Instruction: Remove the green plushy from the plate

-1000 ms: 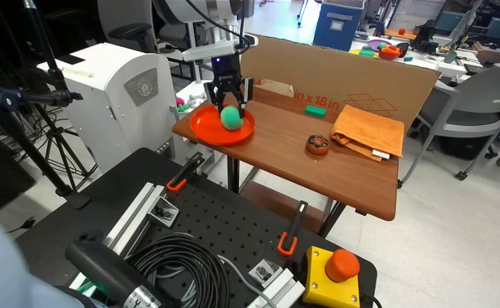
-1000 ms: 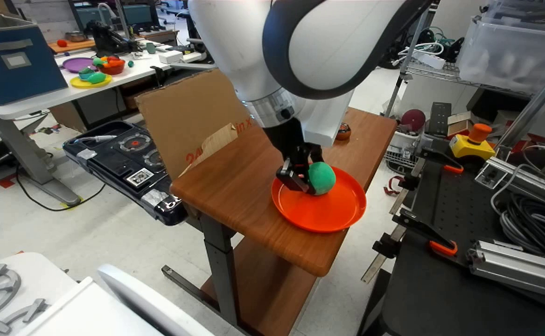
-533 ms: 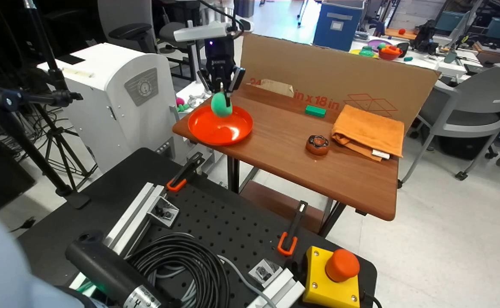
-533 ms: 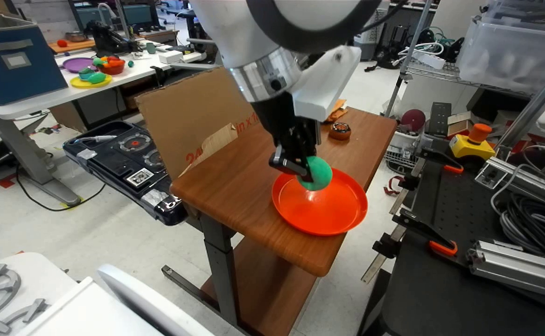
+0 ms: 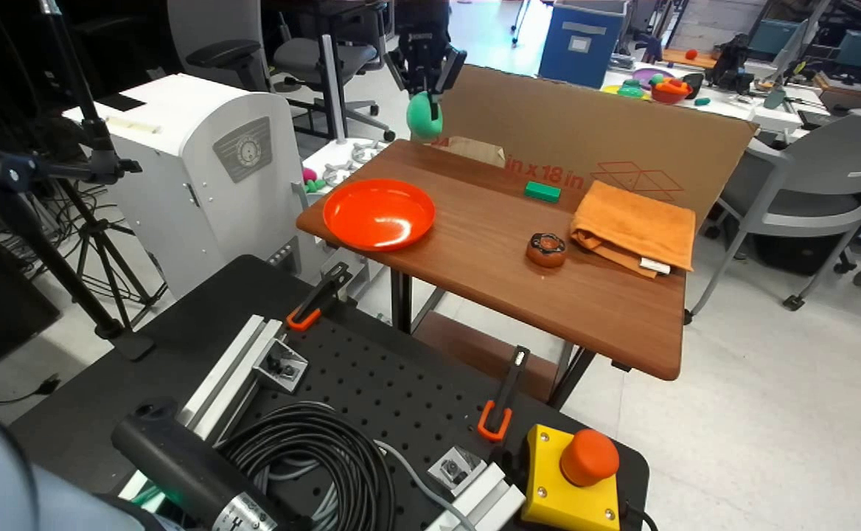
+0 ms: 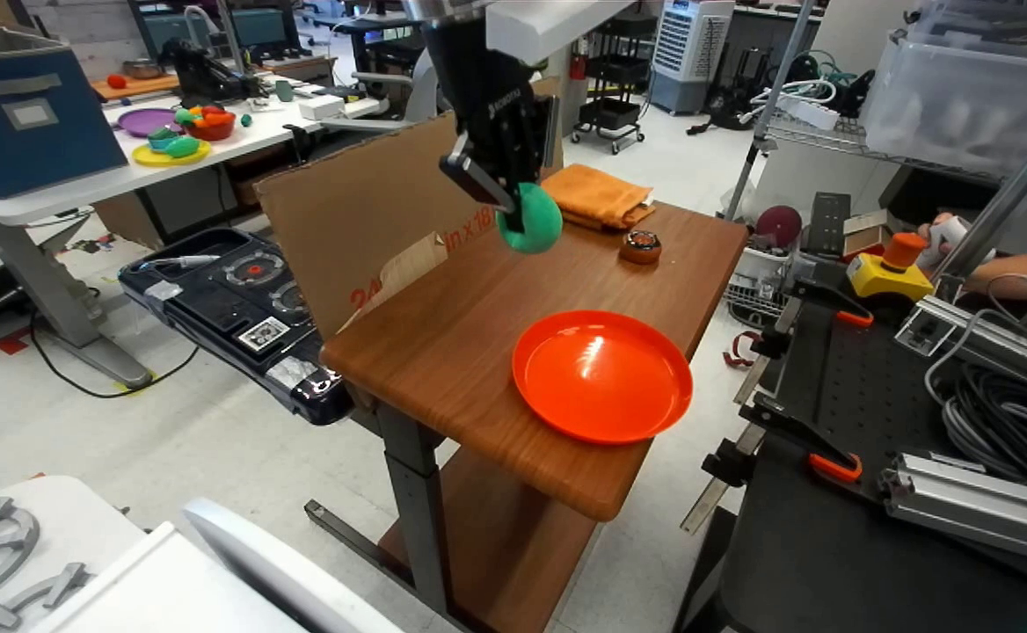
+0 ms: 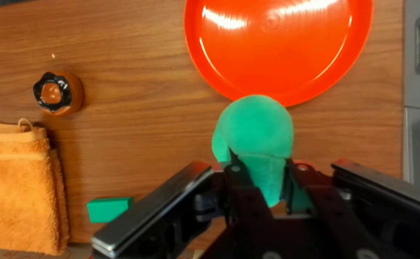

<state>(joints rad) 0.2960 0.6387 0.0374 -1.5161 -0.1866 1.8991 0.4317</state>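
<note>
Green plushy [image 6: 535,220] in the air, and we get a fine look at it! In both exterior views it hangs above the wooden table [image 5: 475,269], off the orange-red plate [image 6: 601,378] and apart from it. Over to the wrist view: we see the gripper [image 7: 259,158] clamped on the soft ball from both sides, its rounded end bulging out beyond the grip. From up there the ball's outline just overlaps the plate's rim. The plate itself sits flat near a corner of the tabletop, light streaking across its glossy inside. Farther along the wood, we pick out a brown round piece [image 5: 546,251] with a black top, just beside a folded orange towel [image 5: 633,225]. A green block [image 5: 542,192] lies near the towel, close to the cardboard [image 5: 585,129] standing upright along the table's edge.
</note>
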